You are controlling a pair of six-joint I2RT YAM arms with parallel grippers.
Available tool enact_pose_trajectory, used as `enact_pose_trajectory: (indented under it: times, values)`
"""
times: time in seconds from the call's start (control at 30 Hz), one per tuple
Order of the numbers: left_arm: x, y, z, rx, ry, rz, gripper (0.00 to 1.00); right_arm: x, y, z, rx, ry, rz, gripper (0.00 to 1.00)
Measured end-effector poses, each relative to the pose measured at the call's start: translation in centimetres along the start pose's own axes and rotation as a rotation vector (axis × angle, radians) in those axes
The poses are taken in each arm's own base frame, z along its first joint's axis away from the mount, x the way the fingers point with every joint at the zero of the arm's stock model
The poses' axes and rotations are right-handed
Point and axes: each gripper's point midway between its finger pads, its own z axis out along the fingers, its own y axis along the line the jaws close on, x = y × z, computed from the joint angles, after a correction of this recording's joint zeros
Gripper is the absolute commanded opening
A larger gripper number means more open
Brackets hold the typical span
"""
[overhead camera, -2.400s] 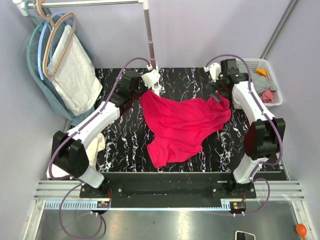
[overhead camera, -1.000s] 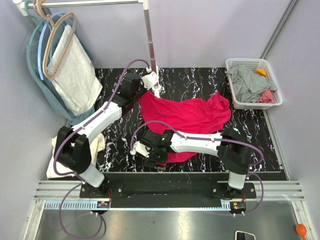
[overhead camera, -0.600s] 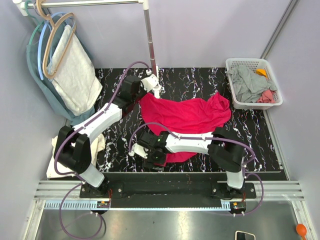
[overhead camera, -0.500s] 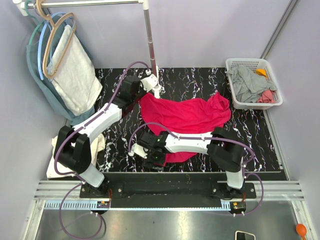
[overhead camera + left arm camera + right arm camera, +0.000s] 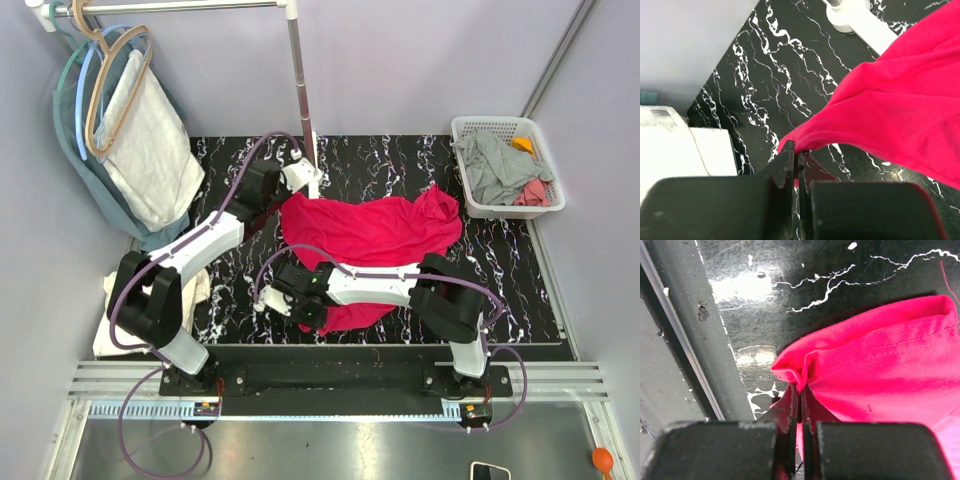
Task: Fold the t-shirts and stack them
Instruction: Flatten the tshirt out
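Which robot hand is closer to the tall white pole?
Left. The left hand sits right beside the foot of the pole, pinching the red t-shirt at its far corner. The right hand is at the table near edge, pinching the shirt's hem.

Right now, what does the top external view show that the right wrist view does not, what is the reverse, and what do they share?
Only top external: the whole red t-shirt spread out, the left pincer shut on its far corner, a basket of clothes, garments on hangers. Only right wrist: the shirt's stitched hem, bunched where the right pincer is shut on it. Both: the red t-shirt and the black marbled table.
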Motion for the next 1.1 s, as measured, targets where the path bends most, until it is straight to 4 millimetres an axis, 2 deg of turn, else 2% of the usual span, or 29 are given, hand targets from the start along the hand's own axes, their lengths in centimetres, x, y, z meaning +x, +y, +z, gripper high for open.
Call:
enact_pose_trajectory:
  times: [0.13, 0.27, 0.37, 0.5, 0.57, 0.67, 0.8, 0.93, 1.03, 1.1]
  values:
    - [0.2, 0.0, -0.5, 0.002, 0.003, -0.003, 0.0, 0.5, -0.8, -0.5, 0.048, 0.024, -0.007, 0.0]
    - [-0.4, 0.8, -2.0, -0.012, -0.014, -0.01, 0.0, 1.7, -2.3, -3.1, 0.147, 0.052, -0.017, 0.0]
    - [-1.1, 1.9, -3.7, -0.032, -0.04, -0.023, 0.0, 2.2, -4.8, -7.8, 0.248, 0.017, 0.014, 0.0]
    - [-2.0, 3.4, -5.8, -0.062, -0.072, -0.05, 0.0, 4.0, -11.3, -16.1, 0.452, -0.085, 0.151, 0.0]
    - [-2.4, 4.1, -6.7, -0.076, -0.085, -0.059, 0.0, 6.1, -15.4, -21.1, 0.589, -0.134, 0.254, 0.0]
    - [-2.8, 4.9, -7.5, -0.089, -0.087, -0.062, 0.0, 9.2, -19.2, -27.3, 0.76, -0.171, 0.358, 0.0]
    - [-3.1, 5.7, -8.1, -0.11, -0.075, -0.059, 0.0, 12.9, -21.7, -32.5, 0.904, -0.168, 0.444, 0.0]
    - [-3.7, 7.0, -9.4, -0.139, -0.072, -0.06, 0.0, 16.4, -23.9, -36.1, 1.002, -0.141, 0.524, 0.0]
    - [-5.7, 9.3, -11.1, -0.192, -0.109, -0.063, 0.0, 18.0, -25.8, -39.7, 1.085, -0.134, 0.558, 0.0]
    - [-7.4, 11.0, -12.4, -0.225, -0.143, -0.07, 0.0, 18.1, -26.7, -41.6, 1.124, -0.146, 0.56, 0.0]
